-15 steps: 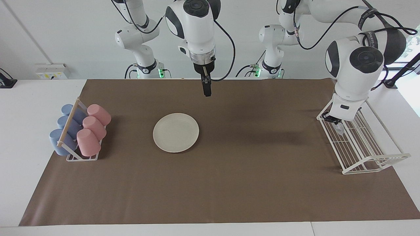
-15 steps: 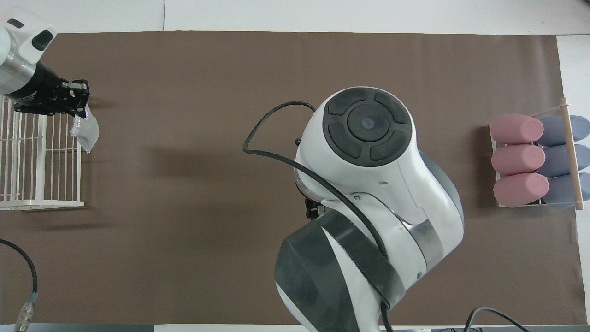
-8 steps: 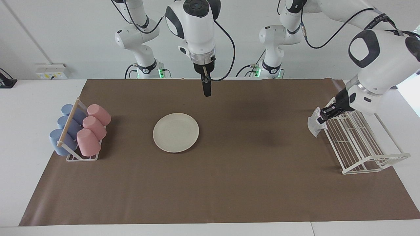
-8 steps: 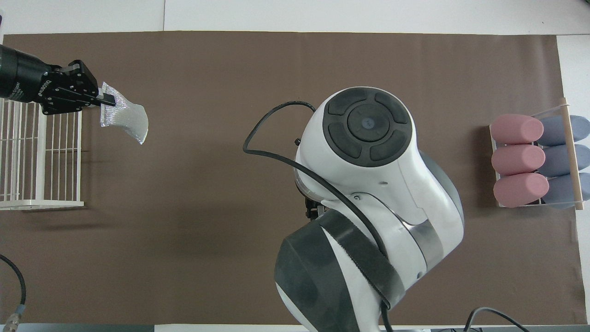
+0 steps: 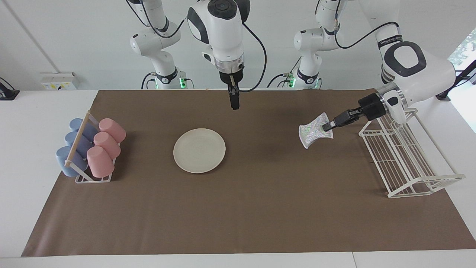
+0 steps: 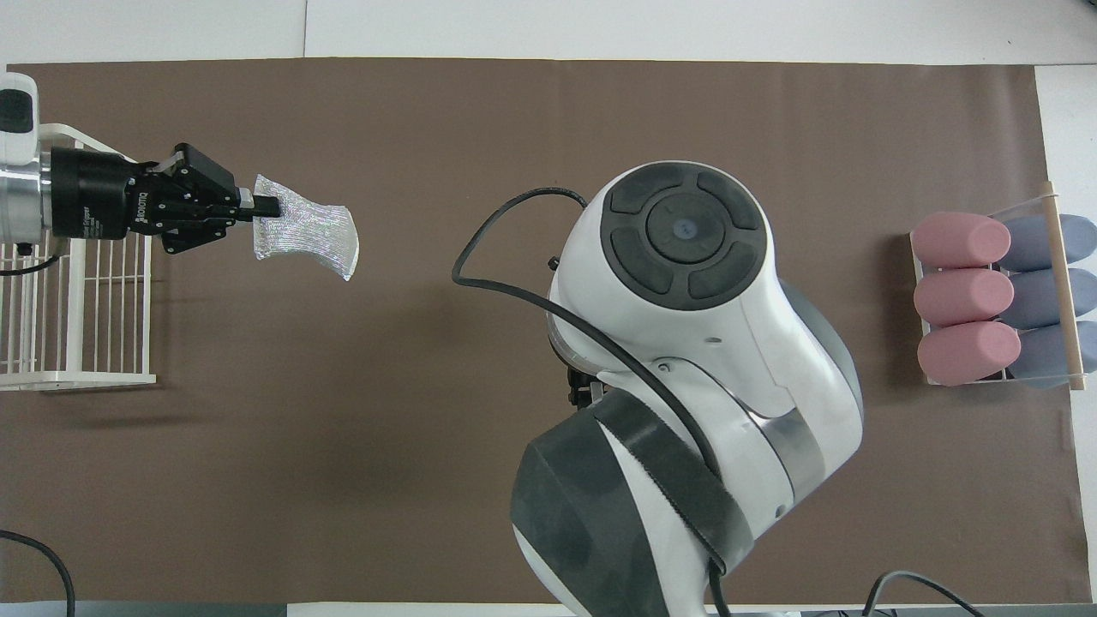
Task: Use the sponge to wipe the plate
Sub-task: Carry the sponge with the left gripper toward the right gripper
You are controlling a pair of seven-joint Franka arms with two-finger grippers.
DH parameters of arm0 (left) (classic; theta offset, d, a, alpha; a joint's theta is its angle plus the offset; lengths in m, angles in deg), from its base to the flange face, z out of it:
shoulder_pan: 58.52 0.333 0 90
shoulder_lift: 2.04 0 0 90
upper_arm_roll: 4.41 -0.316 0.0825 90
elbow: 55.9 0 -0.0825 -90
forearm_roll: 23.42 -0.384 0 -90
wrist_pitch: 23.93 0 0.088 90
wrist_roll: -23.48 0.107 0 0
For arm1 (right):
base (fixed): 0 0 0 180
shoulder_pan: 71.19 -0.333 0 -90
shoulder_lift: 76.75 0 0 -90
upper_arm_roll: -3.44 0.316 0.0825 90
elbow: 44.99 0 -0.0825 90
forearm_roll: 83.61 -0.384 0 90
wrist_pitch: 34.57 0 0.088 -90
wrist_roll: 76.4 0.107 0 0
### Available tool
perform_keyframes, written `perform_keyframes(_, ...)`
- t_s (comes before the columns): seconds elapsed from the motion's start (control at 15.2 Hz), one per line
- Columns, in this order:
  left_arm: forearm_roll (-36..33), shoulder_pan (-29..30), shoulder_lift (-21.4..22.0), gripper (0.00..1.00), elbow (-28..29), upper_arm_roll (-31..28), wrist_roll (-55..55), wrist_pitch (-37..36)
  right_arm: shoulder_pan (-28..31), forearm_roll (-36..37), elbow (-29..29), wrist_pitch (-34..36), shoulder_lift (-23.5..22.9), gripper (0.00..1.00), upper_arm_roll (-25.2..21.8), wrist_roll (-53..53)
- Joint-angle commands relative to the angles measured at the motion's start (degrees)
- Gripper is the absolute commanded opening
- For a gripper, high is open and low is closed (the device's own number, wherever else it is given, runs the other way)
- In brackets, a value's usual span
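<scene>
The cream plate (image 5: 199,150) lies flat on the brown mat near the middle of the table; in the overhead view the right arm hides it. My left gripper (image 5: 327,127) is shut on one edge of the glittery silvery sponge (image 5: 314,130) and holds it in the air over the bare mat, between the wire rack and the plate. The gripper (image 6: 261,206) and the sponge (image 6: 304,236) also show in the overhead view. My right gripper (image 5: 234,104) hangs still, pointing down over the mat nearer to the robots than the plate.
A white wire rack (image 5: 405,160) stands at the left arm's end of the table. A cup rack (image 5: 89,149) with pink and blue cups lying on it stands at the right arm's end. The brown mat (image 5: 260,208) covers most of the table.
My left gripper has swung from over the wire rack out over the mat toward the plate, carrying the sponge, which now hangs out sideways. The right arm has not moved.
</scene>
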Motion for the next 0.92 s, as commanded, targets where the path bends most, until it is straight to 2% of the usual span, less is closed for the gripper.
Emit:
perform_keyframes(0.0, 8.3, 0.1, 6.7, 0.00, 13.0, 0.3, 11.0, 2.2, 0.0, 0.9, 0.3, -0.3, -0.1, 1.00, 0.2, 1.0)
perform_keyframes(0.13, 11.8, -0.5, 8.9, 0.00, 18.5, 0.6, 17.7, 2.0, 0.0, 0.9, 0.3, -0.3, -0.1, 1.00, 0.2, 1.0)
perform_keyframes(0.53, 23.3, -4.4, 11.2, 0.00, 27.6, 0.8, 26.5, 0.0, 0.0, 0.9, 0.3, -2.1, -0.1, 1.00, 0.2, 0.9)
perform_keyframes(0.85, 29.9, -7.6, 11.4, 0.00, 30.8, 0.7, 30.8, -1.1, 0.0, 1.0, 0.2, -3.7, -0.2, 1.00, 0.2, 0.7)
